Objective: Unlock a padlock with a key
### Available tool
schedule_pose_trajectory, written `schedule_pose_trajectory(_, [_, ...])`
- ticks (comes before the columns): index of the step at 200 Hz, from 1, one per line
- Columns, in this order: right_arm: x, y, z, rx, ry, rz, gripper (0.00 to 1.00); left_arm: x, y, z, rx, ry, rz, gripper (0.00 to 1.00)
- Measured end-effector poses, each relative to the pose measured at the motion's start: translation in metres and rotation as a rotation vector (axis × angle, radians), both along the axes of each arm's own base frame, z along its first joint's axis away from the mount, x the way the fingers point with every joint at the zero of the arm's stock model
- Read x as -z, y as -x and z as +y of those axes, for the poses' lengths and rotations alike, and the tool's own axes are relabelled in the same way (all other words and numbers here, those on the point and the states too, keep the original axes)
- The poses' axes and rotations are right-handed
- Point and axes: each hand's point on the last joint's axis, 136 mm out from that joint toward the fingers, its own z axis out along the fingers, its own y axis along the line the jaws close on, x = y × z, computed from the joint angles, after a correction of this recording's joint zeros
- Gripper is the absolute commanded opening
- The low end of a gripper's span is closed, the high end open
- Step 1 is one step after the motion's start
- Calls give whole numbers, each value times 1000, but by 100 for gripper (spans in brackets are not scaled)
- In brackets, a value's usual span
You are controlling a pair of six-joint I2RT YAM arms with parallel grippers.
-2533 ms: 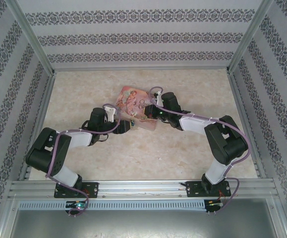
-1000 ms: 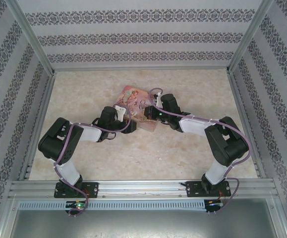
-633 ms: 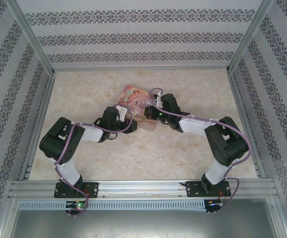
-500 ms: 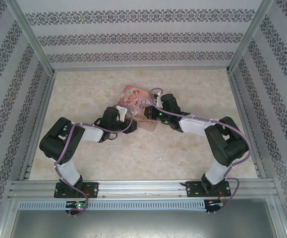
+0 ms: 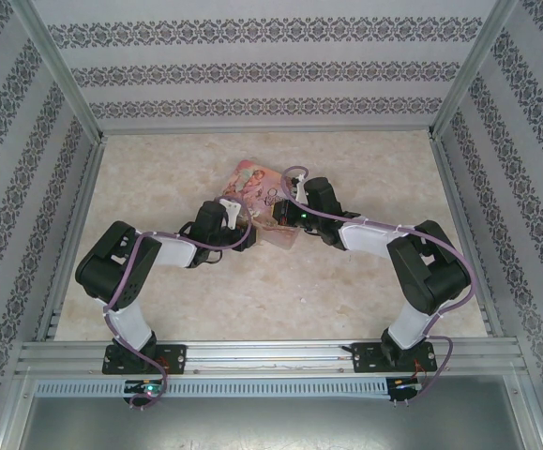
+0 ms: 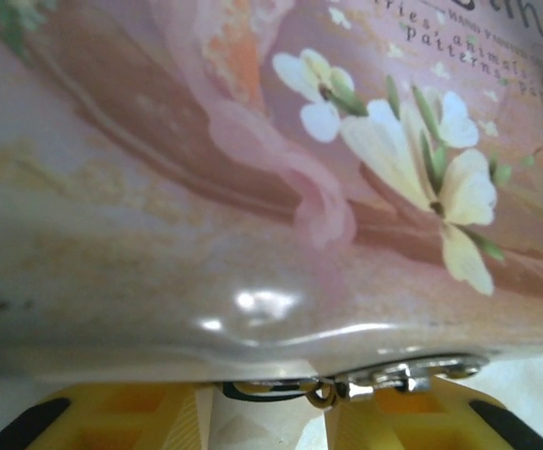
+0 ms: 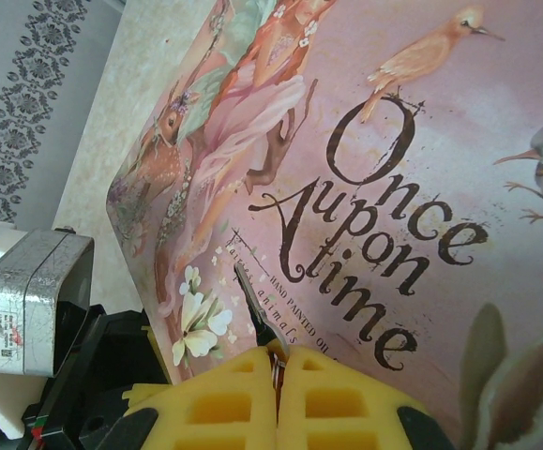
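Your right gripper point(image 7: 279, 375) was shut tight, its yellow pads pressed together on a thin sliver of metal that looked to be the key point(image 7: 250, 305). The sliver stuck out from between the pads, over the printed lid of the pink tin point(image 7: 421, 187) near the white flowers. Your left gripper point(image 6: 271, 412) had its jaws partly apart, low against the tin's near edge, with bare table showing in the gap. A small silvery metal piece point(image 6: 404, 375) and a dark wire ring point(image 6: 266, 389) sat at that edge between the fingers, the silvery piece just at the right-hand finger. I could not tell whether the jaws were pinching them or whether they belonged to the padlock. From above, your left arm had its elbow out to the left and its forearm reaching right to the tin's near-left side. Your right arm mirrored it, elbow out to the right and forearm running left to the tin's near-right part. The two wrists were close together over the tin, on the table point(image 5: 346, 281).
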Motion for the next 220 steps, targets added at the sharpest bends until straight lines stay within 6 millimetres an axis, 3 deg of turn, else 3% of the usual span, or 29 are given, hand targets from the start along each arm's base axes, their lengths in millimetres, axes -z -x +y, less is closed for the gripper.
schedule_pose_trajectory(103, [-5, 16, 1, -19, -3, 10, 0, -5, 5, -1, -1, 4, 22, 28])
schedule_pose_trajectory(135, [-21, 27, -6, -20, -9, -23, 0, -22, 14, -3, -6, 39, 50, 28])
schedule_pose_trajectory(174, [-44, 44, -18, -30, -13, -104, 0, -41, 21, -6, -16, 92, 90, 28])
schedule_pose_trajectory(220, [-47, 83, -23, -104, 16, -186, 0, -49, 24, -12, -25, 145, 172, 28])
